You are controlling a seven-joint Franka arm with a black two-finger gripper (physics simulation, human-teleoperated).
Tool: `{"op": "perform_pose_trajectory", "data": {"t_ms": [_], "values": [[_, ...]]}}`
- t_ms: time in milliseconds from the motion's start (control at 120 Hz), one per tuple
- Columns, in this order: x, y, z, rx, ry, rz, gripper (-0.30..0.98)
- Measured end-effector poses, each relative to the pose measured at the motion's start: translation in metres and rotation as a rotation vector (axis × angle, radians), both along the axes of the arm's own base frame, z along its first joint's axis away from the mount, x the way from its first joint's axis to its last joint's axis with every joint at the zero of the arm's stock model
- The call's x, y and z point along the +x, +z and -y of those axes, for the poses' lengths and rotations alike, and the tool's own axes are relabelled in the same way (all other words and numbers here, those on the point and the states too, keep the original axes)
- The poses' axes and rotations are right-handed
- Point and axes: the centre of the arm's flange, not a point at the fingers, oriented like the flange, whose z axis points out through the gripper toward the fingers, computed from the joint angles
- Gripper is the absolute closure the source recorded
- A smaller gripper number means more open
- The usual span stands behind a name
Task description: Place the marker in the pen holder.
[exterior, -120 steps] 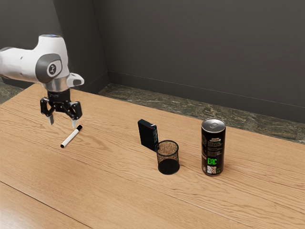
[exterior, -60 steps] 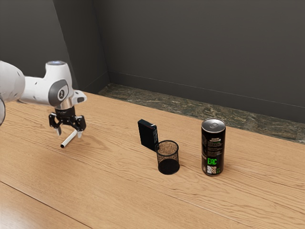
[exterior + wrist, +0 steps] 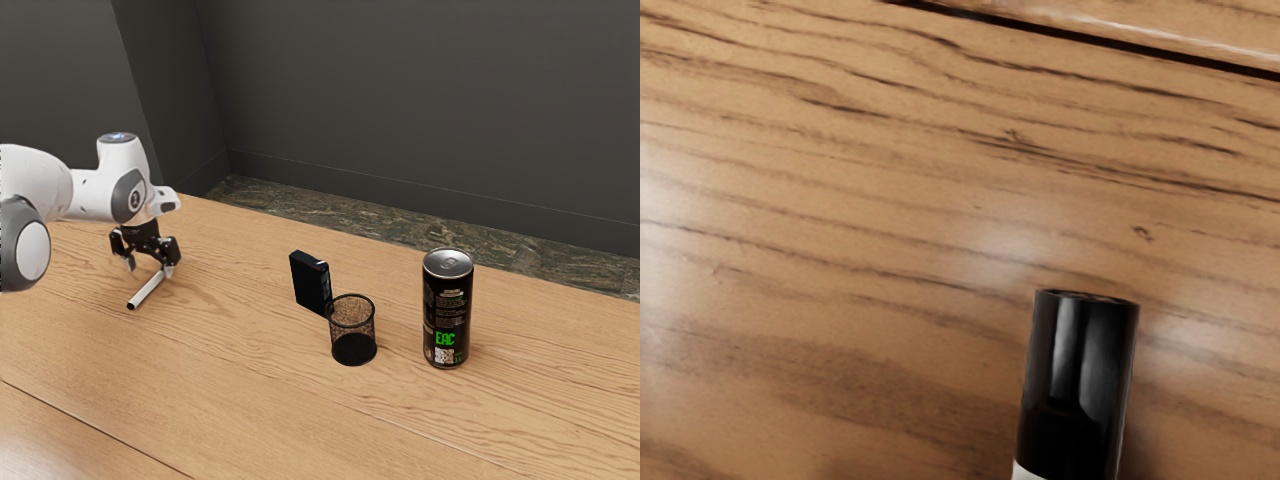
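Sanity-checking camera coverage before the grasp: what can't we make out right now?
- Marker: exterior view, end at the jaws hidden behind them; wrist view, most of its body cut off by the lower edge.
- Can: exterior view, fine print too small.
- Black box: exterior view, side print too small.
- Arm: exterior view, base cut off by left edge.

marker [image 3: 148, 290]: far end hidden; body cropped, wrist view | arm [image 3: 92, 196]: cropped, exterior view
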Motion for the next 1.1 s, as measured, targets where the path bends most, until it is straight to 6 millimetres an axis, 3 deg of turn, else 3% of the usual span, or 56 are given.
{"op": "perform_pose_trajectory", "data": {"t_ms": [458,642,933,1100], "values": [[0.0028,-0.0040,-0.0021,-0.007,-0.104,0.001,0.04],[0.0035,-0.0015,-0.0013,-0.003,-0.134,0.001,0.22],[0.0038,-0.0012,-0.0004,-0.001,-0.165,-0.003,0.60],[0.0038,-0.0001,-0.0004,0.001,-0.172,-0.002,0.72]]}}
